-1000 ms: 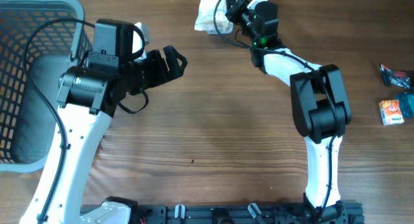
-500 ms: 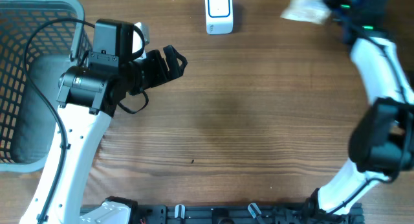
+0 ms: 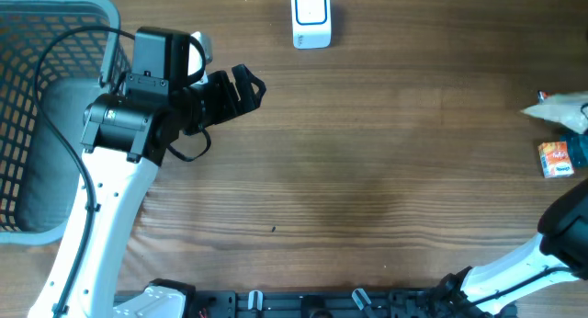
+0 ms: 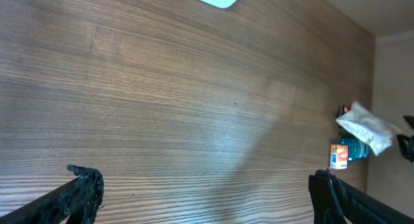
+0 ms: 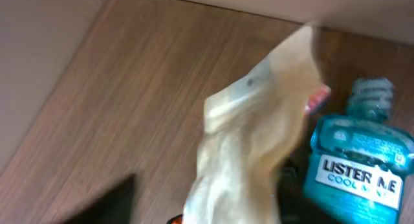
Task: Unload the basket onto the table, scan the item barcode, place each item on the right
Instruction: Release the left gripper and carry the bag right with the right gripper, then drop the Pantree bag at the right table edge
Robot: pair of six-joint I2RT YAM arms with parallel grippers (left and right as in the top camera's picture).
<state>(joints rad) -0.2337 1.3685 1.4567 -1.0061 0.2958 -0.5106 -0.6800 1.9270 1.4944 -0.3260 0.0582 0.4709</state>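
Showing at the far right edge of the table (image 3: 386, 180): a pale crinkled pouch (image 3: 562, 110), just beside a mouthwash bottle (image 5: 359, 169). It looks light, soft and slippery, so it is probably best pinched along a sealed edge. The left end effector (image 3: 241, 86) gapes wide, empty. The right end effector (image 5: 200, 208) is blurred, and its grip cannot be told.

A brown wooden table (image 3: 367, 171) with long, fine grain fills nearly every view, evenly lit, with a faint darker patch near its middle. Past one edge lies a plain, pale beige surface (image 4: 394, 88); whether it is wall or floor cannot be told.
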